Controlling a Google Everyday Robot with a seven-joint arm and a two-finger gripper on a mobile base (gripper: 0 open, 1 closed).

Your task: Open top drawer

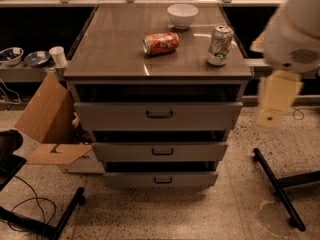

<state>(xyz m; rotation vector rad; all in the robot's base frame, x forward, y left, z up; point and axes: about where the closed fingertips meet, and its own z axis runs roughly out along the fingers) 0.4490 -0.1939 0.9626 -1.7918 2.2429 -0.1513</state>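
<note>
The top drawer point(200, 116) is the tallest and widest of three grey drawer fronts in the cabinet at the centre of the camera view. Its dark loop handle point(160, 114) sits at the middle of the panel. A dark gap shows above the panel, under the cabinet top. My gripper point(274, 104), a cream part hanging from the white arm point(295, 29), is at the right edge of the view. It is to the right of the cabinet, higher than the cabinet top, and apart from the handle.
On the cabinet top point(110, 49) lie a crushed red can point(160, 43), an upright can point(219, 45) and a white bowl point(182, 15). An open cardboard box point(47, 121) stands at the left of the cabinet. Black stand legs lie on the floor at the left point(45, 224) and right point(277, 189).
</note>
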